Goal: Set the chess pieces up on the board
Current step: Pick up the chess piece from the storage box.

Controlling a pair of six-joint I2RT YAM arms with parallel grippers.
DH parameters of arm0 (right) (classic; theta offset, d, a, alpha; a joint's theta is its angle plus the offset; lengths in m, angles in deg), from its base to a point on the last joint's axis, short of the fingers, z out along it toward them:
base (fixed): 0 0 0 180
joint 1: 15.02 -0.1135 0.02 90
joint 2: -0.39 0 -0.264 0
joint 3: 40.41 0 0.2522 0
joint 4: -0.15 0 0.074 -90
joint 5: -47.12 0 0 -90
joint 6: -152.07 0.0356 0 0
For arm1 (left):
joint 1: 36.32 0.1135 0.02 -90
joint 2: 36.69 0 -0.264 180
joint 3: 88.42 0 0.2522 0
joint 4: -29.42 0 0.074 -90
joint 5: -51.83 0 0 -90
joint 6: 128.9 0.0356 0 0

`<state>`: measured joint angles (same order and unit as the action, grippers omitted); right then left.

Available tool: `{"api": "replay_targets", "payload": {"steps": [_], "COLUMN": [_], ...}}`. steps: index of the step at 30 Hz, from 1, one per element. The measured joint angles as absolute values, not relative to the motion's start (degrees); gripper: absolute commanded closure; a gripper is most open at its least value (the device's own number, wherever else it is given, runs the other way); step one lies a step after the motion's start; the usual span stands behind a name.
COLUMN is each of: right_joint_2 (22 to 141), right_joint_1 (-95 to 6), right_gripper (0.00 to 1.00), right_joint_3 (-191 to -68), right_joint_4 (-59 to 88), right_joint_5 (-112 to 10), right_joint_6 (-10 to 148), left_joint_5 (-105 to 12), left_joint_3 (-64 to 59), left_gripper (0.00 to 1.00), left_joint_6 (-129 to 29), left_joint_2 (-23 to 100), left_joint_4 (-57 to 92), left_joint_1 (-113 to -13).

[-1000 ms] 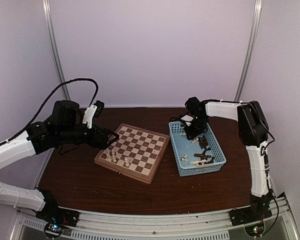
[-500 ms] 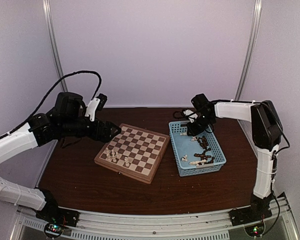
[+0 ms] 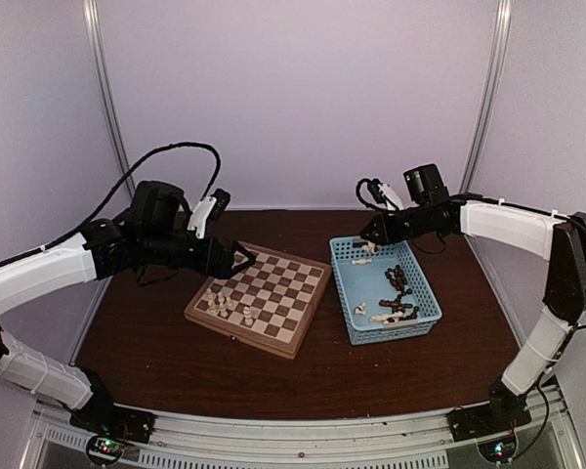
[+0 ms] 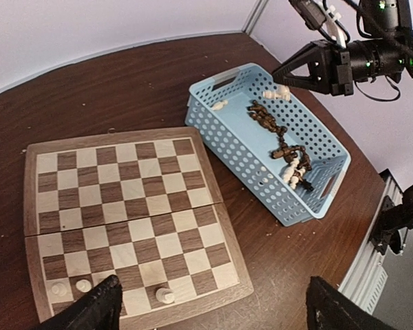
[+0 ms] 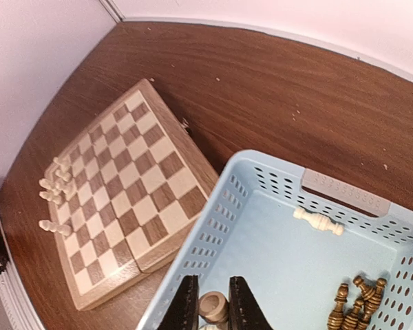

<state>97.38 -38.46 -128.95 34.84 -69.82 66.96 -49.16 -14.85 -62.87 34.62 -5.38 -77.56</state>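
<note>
The board (image 3: 273, 283) lies at the table's middle, with several cream-white chess pieces (image 3: 225, 305) on its near-left corner. It also shows in the left wrist view (image 4: 124, 206) and the right wrist view (image 5: 131, 179). My left gripper (image 3: 238, 260) is open and empty above the board's left edge; its fingertips (image 4: 89, 309) frame the board's corner. My right gripper (image 3: 368, 234) is shut on a cream-white piece (image 5: 213, 306) above the far-left corner of the light-blue basket (image 5: 220, 206). Brown and cream pieces (image 3: 396, 293) lie in the basket.
The basket (image 3: 344, 293) stands right of the board, its rim (image 4: 213, 120) close to the board's edge. A cream piece (image 5: 318, 221) lies by the basket's far handle, and brown pieces (image 5: 354, 302) lie at its right. A metal rail (image 3: 303, 430) runs along the near edge.
My left gripper has moved right, open. My right gripper has lifted out of the basket holding a cream piece.
</note>
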Motion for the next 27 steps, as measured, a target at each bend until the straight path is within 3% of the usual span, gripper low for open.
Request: {"api": "replay_targets", "payload": {"steps": [11, 20, 27], "right_joint_2": [91.65, 89.73, 91.28], "right_joint_1": [-39.88, -47.51, -52.64], "right_gripper": [0.9, 0.9, 0.9], "right_joint_3": [-126.61, -126.76, -129.04], "right_joint_4": [26.19, 21.66, 21.62], "right_joint_5": [-84.96, -93.6, -97.57], "right_joint_6": [78.33, 81.74, 81.78], "left_joint_5": [-59.78, -69.0, -74.51], "left_joint_3": [-17.69, -23.92, -25.58], "left_gripper": [0.06, 0.07, 0.06], "left_joint_6": [-59.5, -53.32, -49.4], "left_joint_2": [39.14, 42.84, 44.87], "left_joint_4": [12.48, 32.37, 39.88], "left_joint_1": [-78.06, -78.06, -78.17]}}
